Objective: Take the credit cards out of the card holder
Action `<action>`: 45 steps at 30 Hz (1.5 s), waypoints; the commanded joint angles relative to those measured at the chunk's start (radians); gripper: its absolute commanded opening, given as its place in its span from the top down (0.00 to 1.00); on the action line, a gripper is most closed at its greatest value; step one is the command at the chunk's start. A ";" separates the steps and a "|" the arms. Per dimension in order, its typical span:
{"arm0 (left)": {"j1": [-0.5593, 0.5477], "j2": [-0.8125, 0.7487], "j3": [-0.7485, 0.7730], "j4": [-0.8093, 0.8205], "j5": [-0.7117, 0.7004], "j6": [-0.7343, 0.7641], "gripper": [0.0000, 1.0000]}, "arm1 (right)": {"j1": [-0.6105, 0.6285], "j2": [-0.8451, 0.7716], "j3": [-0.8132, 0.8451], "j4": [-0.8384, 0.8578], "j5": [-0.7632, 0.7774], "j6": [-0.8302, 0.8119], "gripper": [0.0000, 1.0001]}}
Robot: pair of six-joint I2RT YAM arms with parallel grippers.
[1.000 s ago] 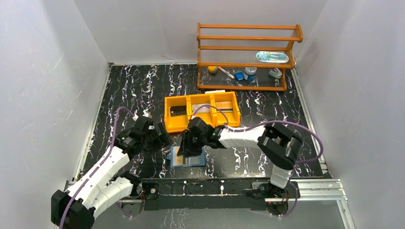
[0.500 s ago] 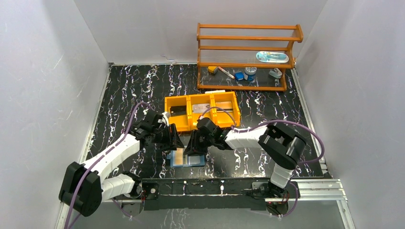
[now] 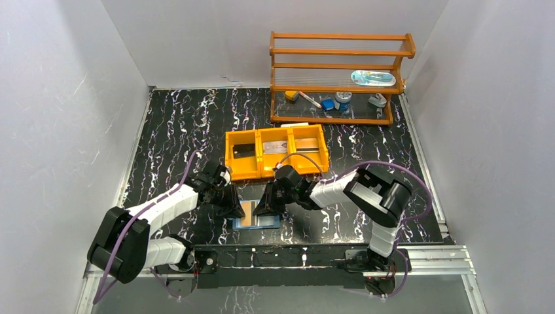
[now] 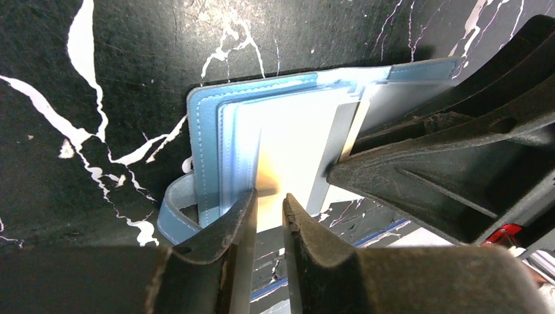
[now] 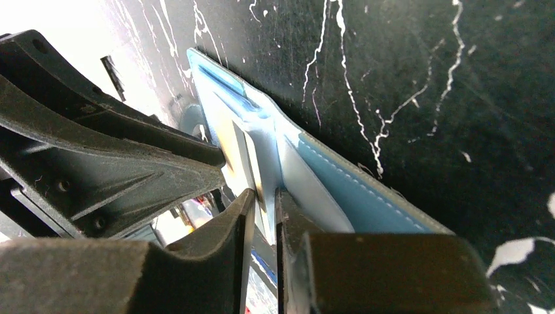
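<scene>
Low centre of the overhead frame, on the surface (image 3: pixel 190 124): open card holder (image 3: pixel 265 222) bracketed lengthwise by left tool (image 4: pixel 268 196) and right tool (image 5: pixel 262 193), both slit-narrow over credit cards (image 4: pixel 294 147), grip impossible to tell.

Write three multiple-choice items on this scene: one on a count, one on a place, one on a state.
1. How many compartments has the orange tray? A two; B three; C five.
2. Where is the wallet? A in the tray; B held off the table; C flat on the table, between the left claw and the right claw.
3. The wallet is: A folded shut; B open with cards in it; C open and empty.

B: two dividers split the tray.
C: the top view shows it lying between both arms' tips.
B: the wrist views show cards in the open leaf.
</scene>
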 commanded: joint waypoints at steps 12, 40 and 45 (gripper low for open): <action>-0.002 0.016 -0.021 -0.025 -0.081 -0.015 0.88 | -0.008 -0.052 -0.065 0.068 -0.004 0.004 0.98; -0.007 0.029 -0.012 -0.023 -0.074 -0.003 0.91 | -0.040 -0.004 -0.120 0.243 -0.108 0.068 0.81; -0.010 0.029 -0.012 -0.021 -0.070 -0.001 0.92 | -0.040 0.002 -0.126 0.254 -0.091 0.080 0.87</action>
